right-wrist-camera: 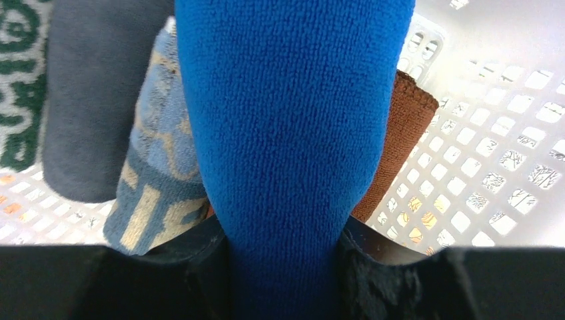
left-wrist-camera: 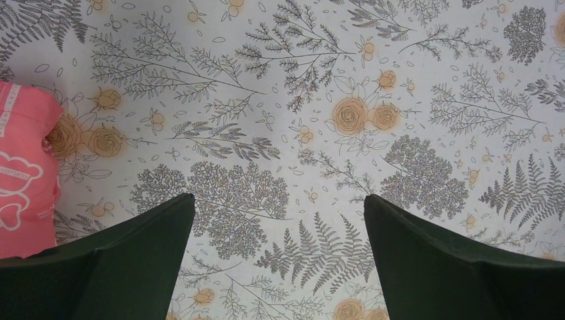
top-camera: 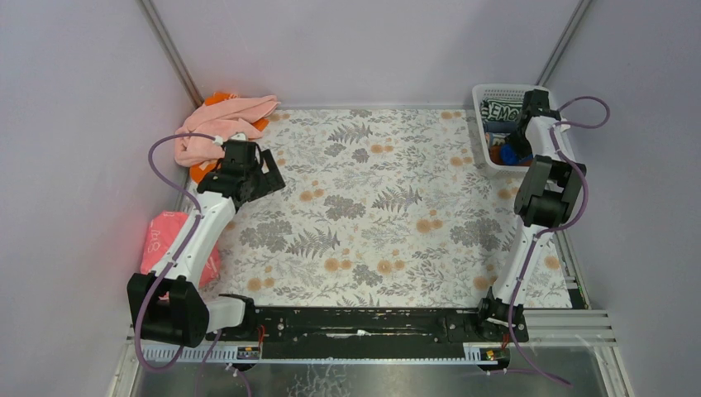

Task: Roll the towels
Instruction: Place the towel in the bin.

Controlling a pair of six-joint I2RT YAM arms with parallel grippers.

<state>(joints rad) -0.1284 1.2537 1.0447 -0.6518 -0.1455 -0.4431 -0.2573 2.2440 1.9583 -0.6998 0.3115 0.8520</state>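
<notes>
My right gripper [top-camera: 514, 149] reaches into the white basket [top-camera: 479, 99] at the far right and is shut on a blue towel [right-wrist-camera: 286, 133], which also shows in the top view [top-camera: 510, 155]. Beside it in the basket lie a grey towel [right-wrist-camera: 93, 87], a blue-and-beige patterned towel [right-wrist-camera: 156, 180] and a brown towel [right-wrist-camera: 400, 140]. My left gripper [top-camera: 266, 175] is open and empty above the floral cloth [left-wrist-camera: 320, 133] at the left. A pale pink towel [top-camera: 223, 124] lies heaped at the far left corner over something orange [top-camera: 219, 98].
A pink printed bag [top-camera: 165, 240] lies at the left edge beside the left arm; its corner shows in the left wrist view [left-wrist-camera: 23, 180]. A green-patterned cloth [top-camera: 500, 110] lies in the basket. Walls close in left, right and back.
</notes>
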